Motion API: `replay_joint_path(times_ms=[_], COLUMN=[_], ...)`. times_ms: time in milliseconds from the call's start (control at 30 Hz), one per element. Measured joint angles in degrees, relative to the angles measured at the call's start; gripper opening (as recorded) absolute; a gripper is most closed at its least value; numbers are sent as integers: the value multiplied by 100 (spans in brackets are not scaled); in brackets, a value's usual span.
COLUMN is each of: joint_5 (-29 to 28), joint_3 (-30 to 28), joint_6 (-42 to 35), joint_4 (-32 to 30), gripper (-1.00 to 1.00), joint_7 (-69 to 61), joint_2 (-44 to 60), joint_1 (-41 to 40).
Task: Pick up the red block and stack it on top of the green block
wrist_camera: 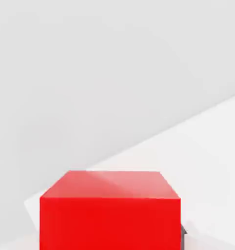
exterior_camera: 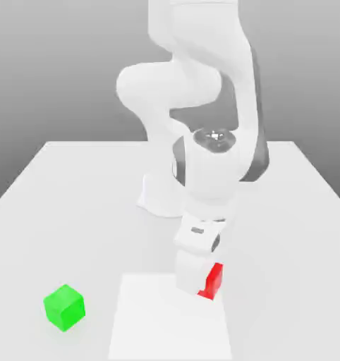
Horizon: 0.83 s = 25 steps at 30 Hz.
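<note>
The red block sits low at the end of my gripper, half hidden behind the white hand in the exterior view. In the hand view the red block is very close, and a dark sliver of one finger lies against its side. The gripper looks shut on it. I cannot tell whether the block touches the table. The green block stands alone on the table near the front, well off to the exterior view's left of the gripper.
The white table carries a lighter square patch under the hand. The arm's base stands behind the gripper. Open surface lies between the gripper and the green block.
</note>
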Motion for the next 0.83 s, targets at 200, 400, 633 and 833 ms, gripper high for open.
replay_joint_path(times_ms=[200,400,633,833], joint_5=[-493,-412,61,411], joint_3=[-91,-855,-1206,-996], joint_6=[-990,-1778,-1793,-1338], joint_4=[-168,728,1550,1588], gripper=[-100,-100,-100,100], joint_7=[356,605,523,276], joint_2=[-1162,-1029,-220,299], joint_1=[-53,-1519,-2540,-2690])
